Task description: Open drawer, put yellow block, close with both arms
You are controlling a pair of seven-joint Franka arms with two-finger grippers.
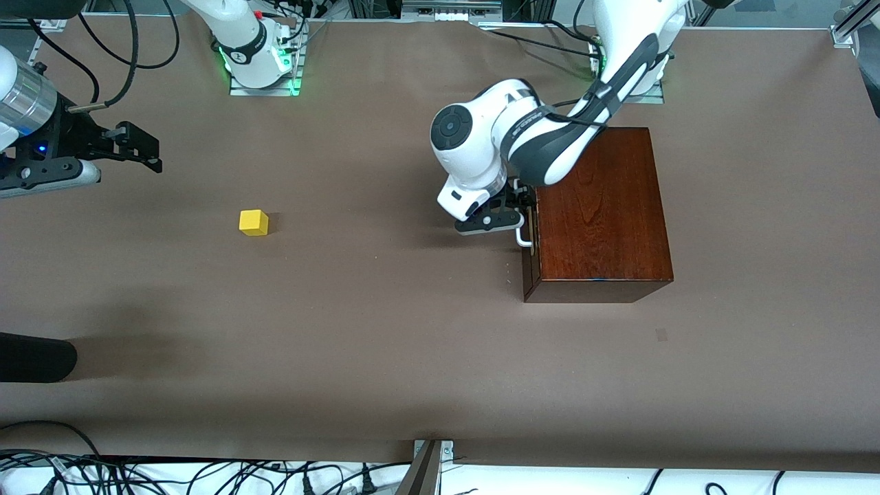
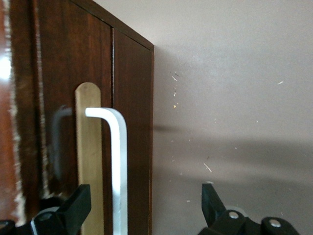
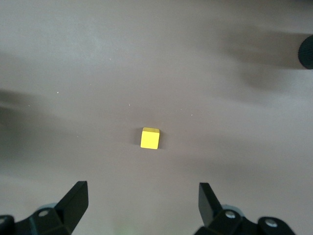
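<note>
Yellow block [image 1: 253, 222] resting on bare tabletop [image 1: 385, 357] toward the right arm's end, well apart from the box [image 1: 599, 213]. Drawer [image 1: 530, 256] shut, contents hidden. Left gripper [image 1: 524, 210] at the drawer front; left wrist view alone shows jaws wide open, straddling the white handle [image 2: 119, 166], not clamped. Right gripper [image 1: 141, 148] raised near the tabletop's right-arm edge; right wrist view confirms jaws fully spread, empty, block [image 3: 150, 138] below.
</note>
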